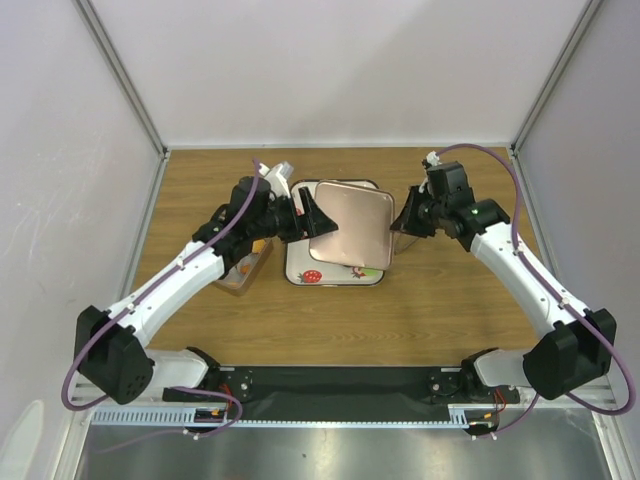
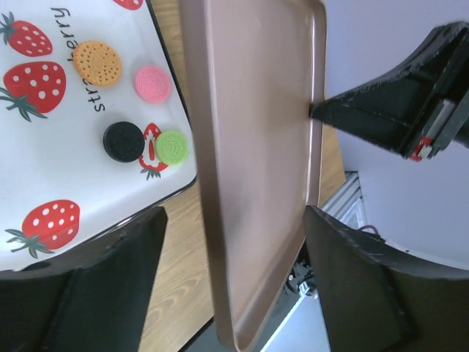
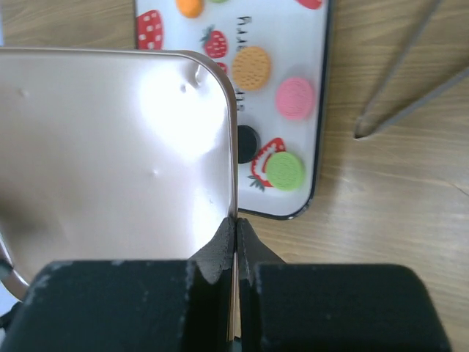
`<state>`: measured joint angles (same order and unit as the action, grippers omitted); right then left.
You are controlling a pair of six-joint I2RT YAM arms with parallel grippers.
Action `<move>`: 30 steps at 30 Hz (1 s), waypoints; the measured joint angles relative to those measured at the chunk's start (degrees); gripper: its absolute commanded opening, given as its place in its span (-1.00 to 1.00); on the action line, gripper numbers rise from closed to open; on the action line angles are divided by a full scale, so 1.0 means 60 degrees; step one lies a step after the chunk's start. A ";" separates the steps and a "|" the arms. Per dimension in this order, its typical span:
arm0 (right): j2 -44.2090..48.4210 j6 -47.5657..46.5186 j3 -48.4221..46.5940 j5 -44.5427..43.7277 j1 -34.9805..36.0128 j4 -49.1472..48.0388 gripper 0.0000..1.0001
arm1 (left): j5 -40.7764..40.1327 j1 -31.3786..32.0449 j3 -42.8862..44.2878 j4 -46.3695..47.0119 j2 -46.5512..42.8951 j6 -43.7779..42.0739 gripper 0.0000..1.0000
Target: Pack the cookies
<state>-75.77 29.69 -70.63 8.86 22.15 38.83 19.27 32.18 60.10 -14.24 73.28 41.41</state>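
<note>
Over the strawberry-print tray (image 1: 335,277) a copper-coloured pan (image 1: 350,225) is held tilted; whether its low edge rests on the tray cannot be told. Right gripper (image 3: 236,236) is clamped on the pan's right-hand rim near the middle, and the rim is seen pinched between both fingers in the right wrist view. Left gripper (image 1: 310,217) is spread wide, with the pan's opposite edge between its fingers and a gap visible on at least one side, so nothing is judged gripped there. Key relation: the pan spans the line between the two grippers, and the cookies (image 3: 284,170) lie below it and off to one side, on the uncovered strip of the tray. Four are made out in a loose cluster: orange cookie (image 2: 97,62), pink cookie (image 2: 152,83), black cookie (image 2: 123,141) and green cookie (image 2: 171,147), the last two just beside each other. Another orange disc is cut off by the top edge of the right wrist view. From overhead the cookies cannot be made out. Neither gripper is judged available for a pick, since the right is taken up by the pan and the left is closing on its opposite edge. The pan face that shows is bare. A clear box (image 1: 243,272) with orange contents sits under the left forearm, just left of the tray; what it holds cannot be identified. Risk, as judged: the pan hangs on a single edge pinch and could swing.
</note>
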 measured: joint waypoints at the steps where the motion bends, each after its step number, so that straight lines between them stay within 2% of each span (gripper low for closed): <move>1: -0.0007 -0.0029 0.0000 0.0095 0.0007 -0.0073 -1.00 | 0.0120 -0.0113 0.0055 0.0000 0.0047 0.0000 0.54; 5: -0.0058 -0.0237 0.0000 0.0430 0.0047 -0.0346 -1.00 | 0.0539 -0.0477 0.0149 0.0015 0.0186 0.0029 0.25; 7: -0.0098 -0.0328 0.0000 0.0488 0.0058 -0.0430 -1.00 | 0.0659 -0.0543 0.0215 0.0007 0.0255 0.0029 0.19; 13: -0.0393 -0.0619 -0.0004 0.0732 0.0135 -0.0685 -1.00 | 0.0922 -0.0586 0.0273 -0.0022 0.0291 0.0018 -0.16; 15: -0.0535 -0.0685 -0.0018 0.0736 0.0259 -0.0692 -1.00 | 0.0943 -0.0597 0.0317 -0.0098 0.0306 0.0007 -0.35; 16: -0.0583 -0.0710 -0.0022 0.0739 0.0310 -0.0703 -0.90 | 0.0965 -0.0608 0.0350 -0.0153 0.0317 -0.0025 -0.68; 17: -0.0641 -0.0750 -0.0022 0.0732 0.0412 -0.0714 -0.90 | 0.0994 -0.0641 0.0397 -0.0255 0.0346 -0.0076 -0.68; 18: -0.0645 -0.0783 -0.0029 0.0688 0.0452 -0.0710 -0.78 | 0.0994 -0.0648 0.0433 -0.0386 0.0357 -0.0080 -0.80; 19: -0.0641 -0.0823 -0.0044 0.0637 0.0488 -0.0707 -0.46 | 0.0980 -0.0667 0.0499 -0.0517 0.0379 -0.0087 -0.86; 21: -0.0641 -0.0918 -0.0073 0.0455 0.0594 -0.0736 -0.15 | 0.0874 -0.0674 0.0710 -0.0838 0.0412 -0.0171 -1.00; 22: -0.0634 -0.1005 -0.0095 0.0295 0.0678 -0.0761 0.05 | 0.0820 -0.0674 0.0812 -0.1049 0.0415 -0.0197 -0.99; 25: -0.0477 -0.1322 -0.0127 -0.0510 0.1107 -0.0892 0.30 | 0.0499 -0.0685 0.1078 -0.1778 0.0415 -0.0226 -0.99; 30: 0.0550 -0.2229 0.0095 -0.2146 0.2470 -0.1632 0.53 | -0.0295 -0.0710 0.1191 -0.2936 0.0251 0.0117 -0.99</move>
<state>-72.47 16.32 -70.06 -4.01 36.97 29.04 17.50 27.92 67.24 -31.86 74.78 42.11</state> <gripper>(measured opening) 0.719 0.166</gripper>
